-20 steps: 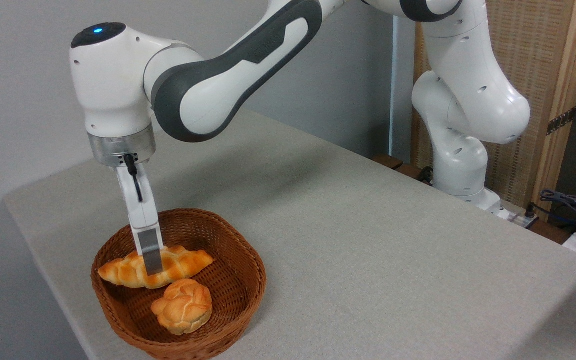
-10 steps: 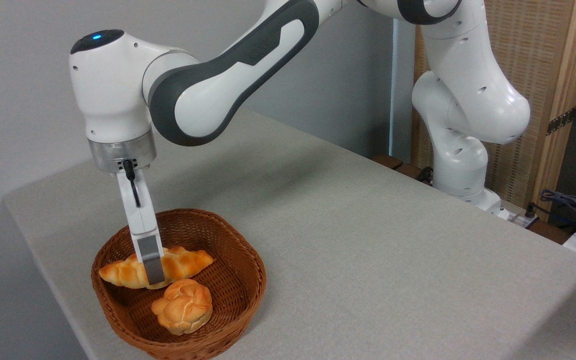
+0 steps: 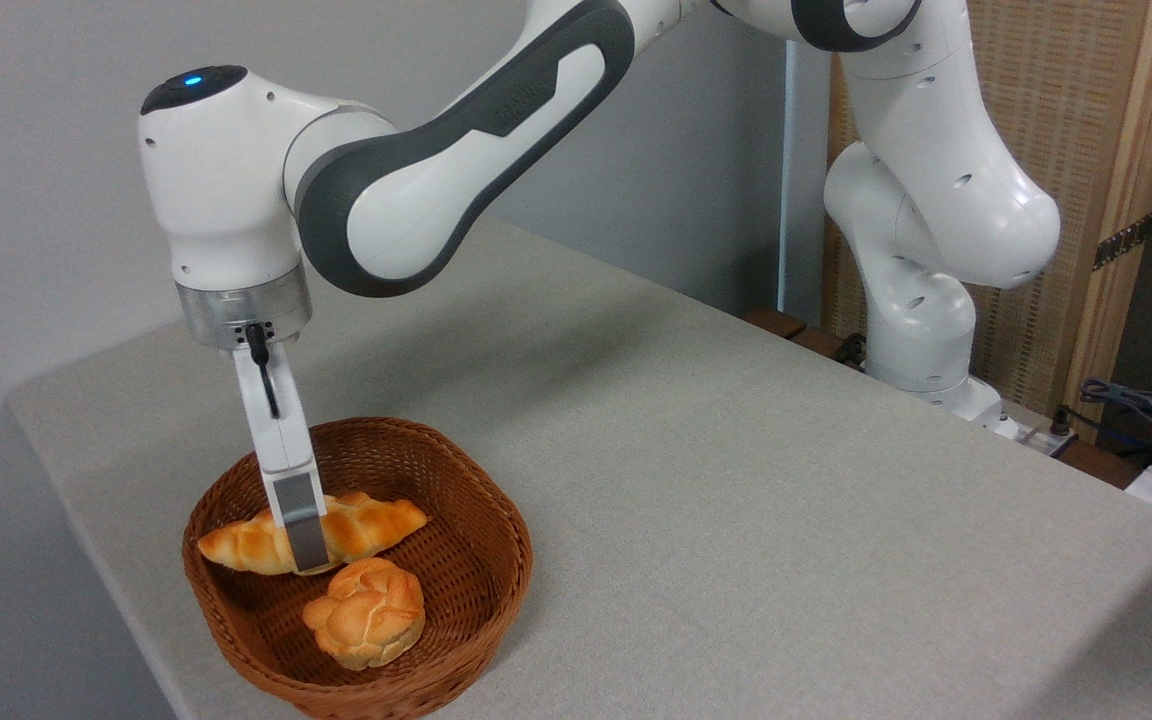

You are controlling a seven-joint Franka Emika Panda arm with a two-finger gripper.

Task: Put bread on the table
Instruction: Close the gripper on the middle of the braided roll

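The arm reaches in from the far right, its white and grey links sweeping across to the near left corner of the worktop, and the gripper points straight down into the brown wicker basket. One grey finger pad is plain to see on the near side of the bread, standing in front of the middle of the loaf. The other finger is hidden behind it, so whether the jaws are clamped on the bread or just set around it, I cannot tell from this angle.

The bread itself, long, braided and golden-brown with tapered ends, lies across the far half of the basket, one tip pointing left toward the rim, the other right. It sits low inside the basket, resting there and not hanging from the gripper.

Just nearer in the same basket sits a round knotted bun, close beside the loaf, apart from the gripper. The basket stands at the near left corner of the worktop, near the edge. A blue light glows on top of the wrist housing.

Off the far right edge, a tangle of cables lies beside the arm's base.
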